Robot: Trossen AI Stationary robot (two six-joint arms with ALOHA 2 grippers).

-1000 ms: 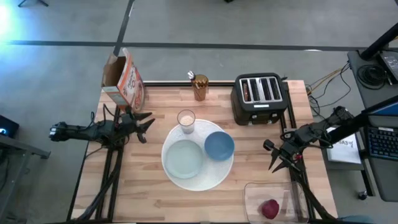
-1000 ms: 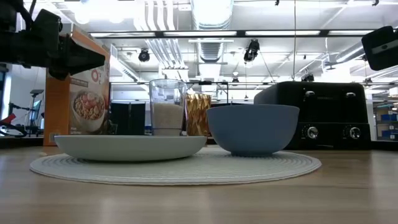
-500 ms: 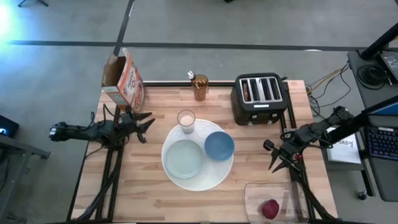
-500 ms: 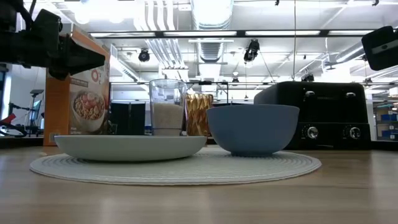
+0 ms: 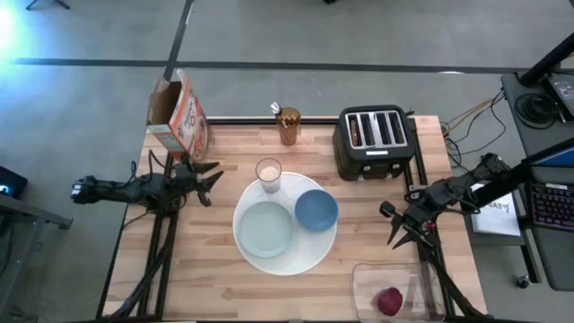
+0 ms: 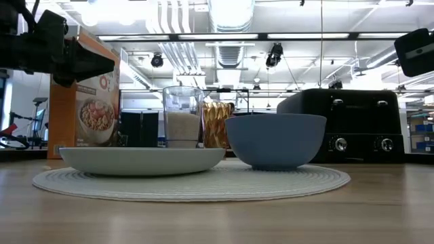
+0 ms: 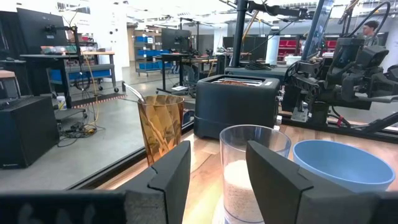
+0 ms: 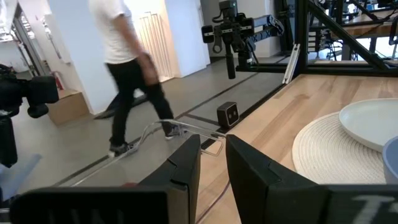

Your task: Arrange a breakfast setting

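Bare table point(image 5: 197, 260) L & R of the white placemat point(image 5: 309, 256); toaster point(image 5: 372, 142) + cereal box point(image 5: 179, 117) block the far edge.

The bench point(image 5: 215, 269) is pale wood with visible plank grain. The large round white placemat point(image 5: 314, 253) looks ribbed and woven, matt. The smaller pale green-white plate point(image 5: 266, 229) is smooth glazed ware; the small blue bowl point(image 5: 316, 210) smooth and matt. The milk glass point(image 7: 252, 171) is clear. The toaster point(image 5: 372, 144) is black, faintly glossy; the cereal box point(image 5: 179, 117) printed cardboard.
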